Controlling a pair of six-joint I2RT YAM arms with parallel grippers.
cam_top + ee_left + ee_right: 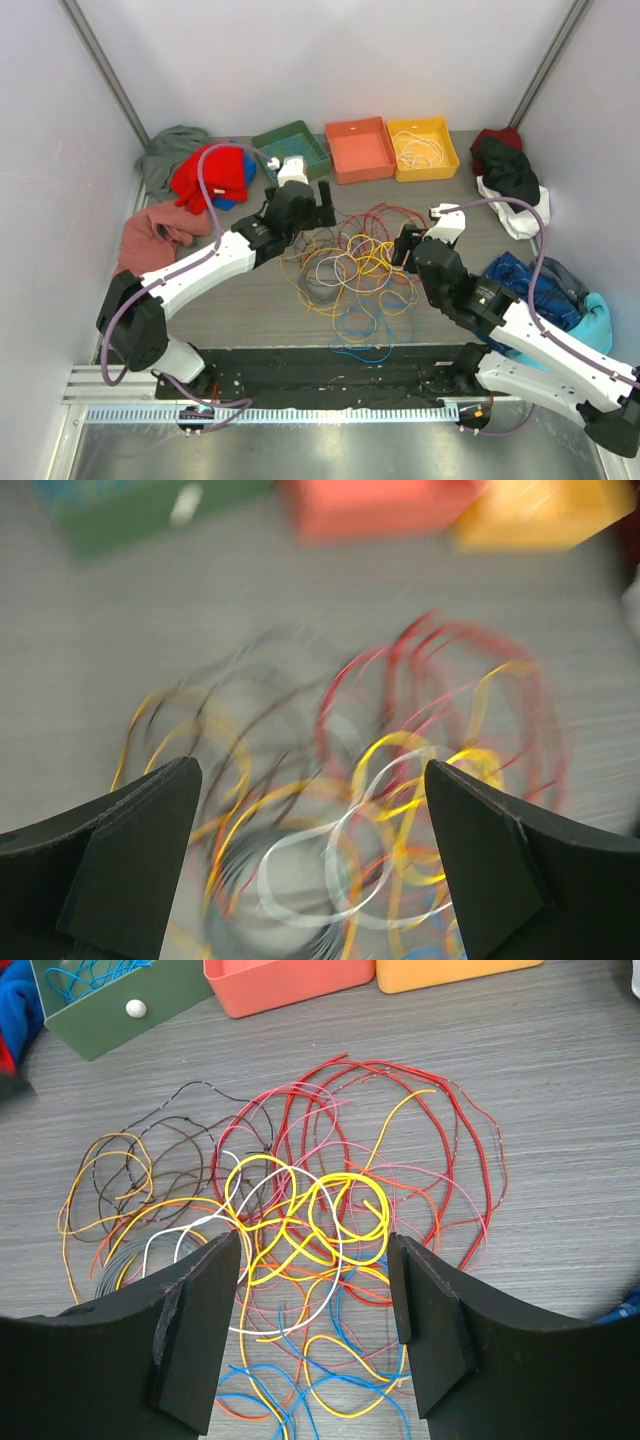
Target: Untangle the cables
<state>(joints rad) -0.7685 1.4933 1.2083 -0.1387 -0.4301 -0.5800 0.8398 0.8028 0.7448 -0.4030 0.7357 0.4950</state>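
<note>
Yellow bin [428, 174] holds pale wires [415, 152]; left gripper [312, 780] and right gripper [315, 1250] spread above cables [352, 262].

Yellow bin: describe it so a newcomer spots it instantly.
Along the far edge of the table runs a row of three bins. The yellow bin is the rightmost, beside the salmon-red bin. It alone holds loose pale wires.
</note>
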